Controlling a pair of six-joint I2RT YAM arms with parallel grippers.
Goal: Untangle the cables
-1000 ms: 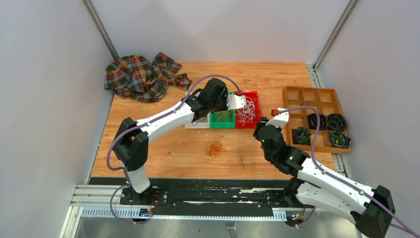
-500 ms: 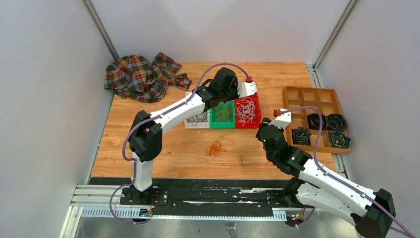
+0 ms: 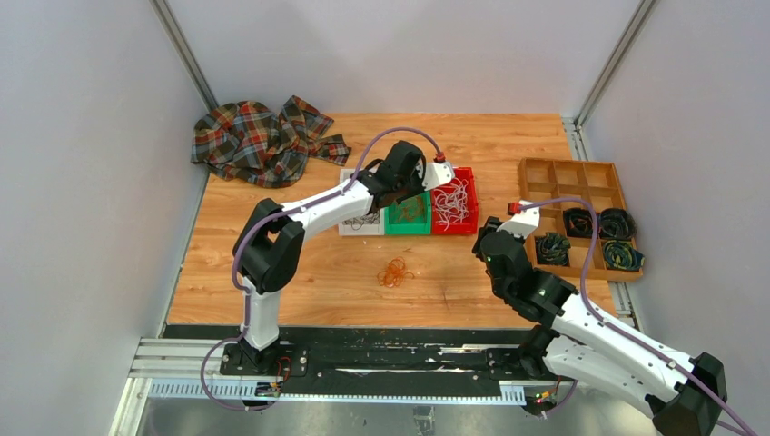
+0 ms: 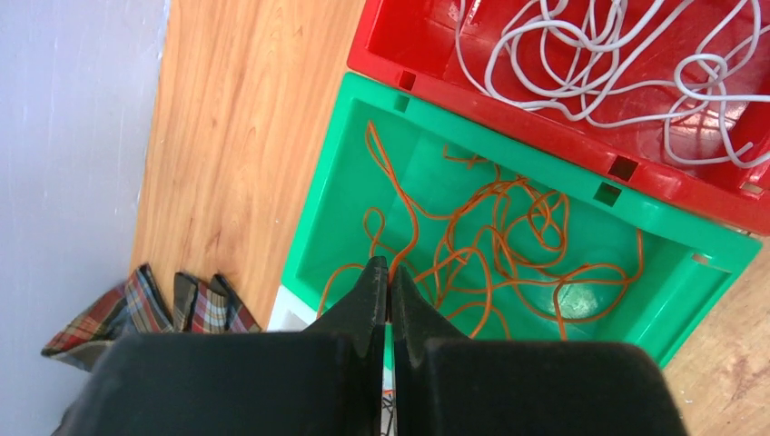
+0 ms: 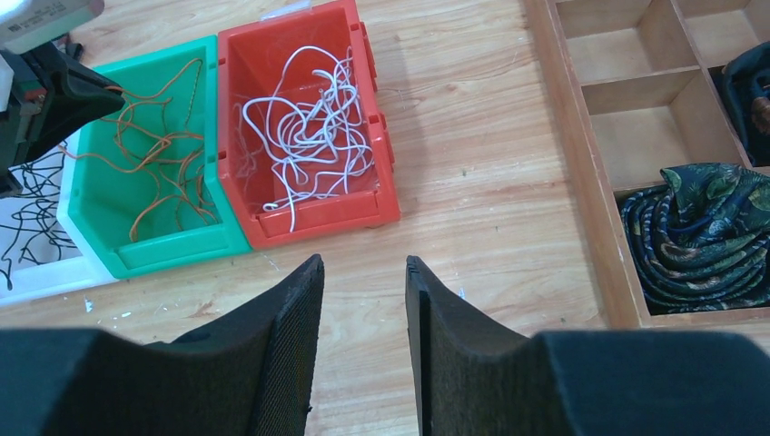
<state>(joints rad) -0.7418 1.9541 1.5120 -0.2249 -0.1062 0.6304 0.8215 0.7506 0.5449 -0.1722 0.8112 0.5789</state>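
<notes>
Three small bins are sitting side by side, touching, toward the far middle of the wooden counter (image 3: 318, 272), and the thin wires are lying sorted inside them. The orange wires (image 4: 490, 245) are sprawling in loose loops across the floor of the green bin (image 4: 318, 218). The white wires (image 4: 590, 73) are coiling in the red bin (image 4: 545, 136) on its right, and the black wires (image 5: 23, 213) are lying in the white bin (image 5: 54, 272) on its left. A loose orange bunch (image 3: 395, 272) is lying by itself on the bare counter, nearer the arm bases and well apart from the bins. The left arm is reaching out over the bins, and the left tool (image 4: 389, 277) is hovering over the green bin with its fingers pressed together. Its tips are pointing down at the orange loops, and an orange strand is passing right at the tips, though I cannot tell whether it is caught between them. The right tool (image 5: 363, 265) is hanging above bare counter on the near side of the red bin, with its fingers spread and only wood showing between them. At the right edge of the counter a wooden tray (image 3: 545, 173) is holding dark coiled cords (image 5: 699, 236) in several of its compartments. A plaid cloth (image 3: 259, 141) is lying crumpled at the far left corner.
</notes>
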